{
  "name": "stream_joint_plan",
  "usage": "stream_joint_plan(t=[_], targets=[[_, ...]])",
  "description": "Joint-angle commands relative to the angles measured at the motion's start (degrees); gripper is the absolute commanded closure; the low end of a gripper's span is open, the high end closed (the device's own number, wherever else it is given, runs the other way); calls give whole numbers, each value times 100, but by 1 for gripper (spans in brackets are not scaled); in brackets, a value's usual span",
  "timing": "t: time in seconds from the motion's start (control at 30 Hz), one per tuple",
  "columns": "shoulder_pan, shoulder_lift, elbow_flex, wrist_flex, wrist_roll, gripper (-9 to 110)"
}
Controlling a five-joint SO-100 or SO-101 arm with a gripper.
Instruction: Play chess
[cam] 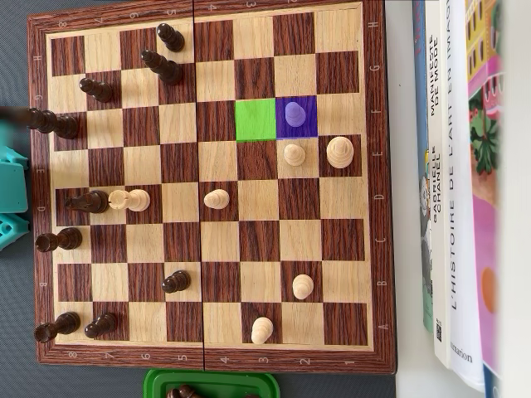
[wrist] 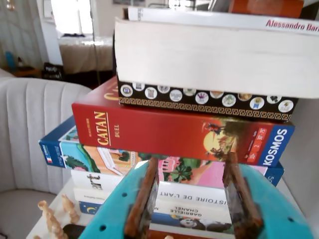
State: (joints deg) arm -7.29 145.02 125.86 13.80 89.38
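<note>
In the overhead view a wooden chessboard [cam: 373, 207] holds several dark pieces on its left half and several light pieces on its right half. One square is tinted green [cam: 255, 118] and is empty. The square to its right is tinted purple and holds a pawn [cam: 295, 114]. My gripper [wrist: 192, 160] is teal with brown finger pads [wrist: 144, 199]. It is open and empty, raised and facing a stack of books. Only teal parts and a dark finger tip of it [cam: 10, 195] show at the overhead view's left edge, off the board. Two light pieces [wrist: 50, 216] show at the wrist view's bottom left.
A stack of books and game boxes [cam: 465, 199] lies along the board's right side; the red Catan box [wrist: 164, 132] faces the wrist camera. A green tray [cam: 211, 384] with dark pieces sits below the board. A white sofa [wrist: 35, 129] is at the left.
</note>
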Motion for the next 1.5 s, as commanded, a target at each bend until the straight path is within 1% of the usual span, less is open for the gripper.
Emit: stream_joint_plan(t=[0.0,0.37,0.53,0.67,0.77,1.03,1.47], targets=[[-105,-246,-466,422,-18,83],[-281,-1494,-1529,2646,18,83],[-475,-2145,-1969,3375,62,82],[-589,-2698,-2347,3999,519,82],[-659,-3085,-2619,4368,615,82],[-765,-4061,-3437,5159,817,82],[-756,-5423,-4421,5203,914,82]])
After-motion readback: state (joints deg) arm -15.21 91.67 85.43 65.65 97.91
